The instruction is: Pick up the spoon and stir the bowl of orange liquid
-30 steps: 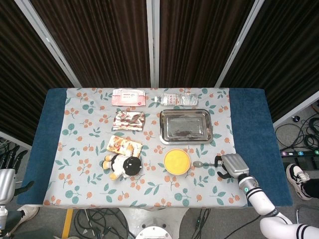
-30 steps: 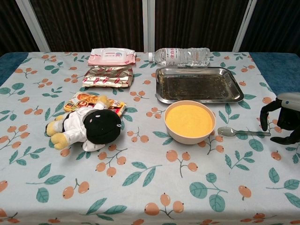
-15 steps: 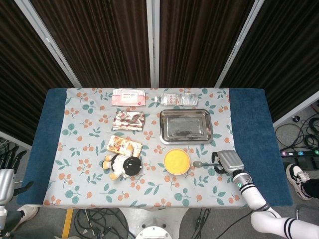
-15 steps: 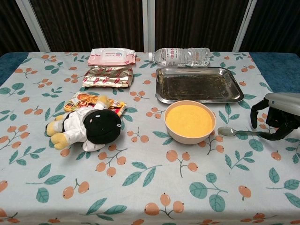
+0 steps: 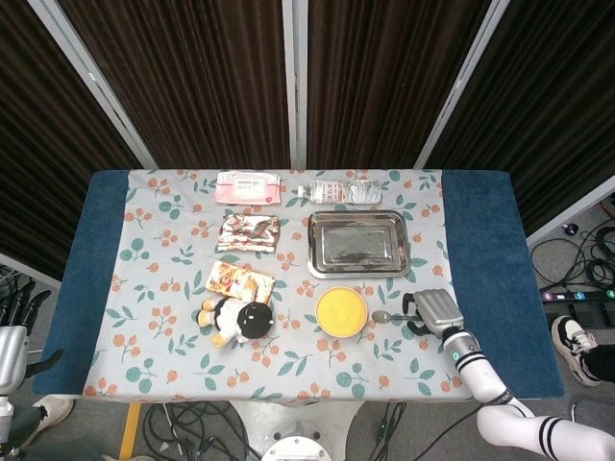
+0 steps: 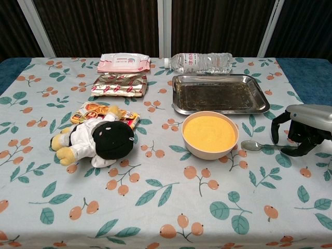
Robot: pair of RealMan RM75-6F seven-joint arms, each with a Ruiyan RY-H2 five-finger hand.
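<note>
Spoon [image 6: 258, 146] flat on bench by bowl [image 6: 210, 134]; my right hand [image 6: 301, 128] over handle, fingers apart, nothing gripped yet.

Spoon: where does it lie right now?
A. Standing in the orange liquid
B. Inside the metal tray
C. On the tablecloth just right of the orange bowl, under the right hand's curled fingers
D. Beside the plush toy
C. The spoon lies flat on the tablecloth, its scoop next to the bowl, its handle running under the right hand, whose fingers arch over it.
</note>
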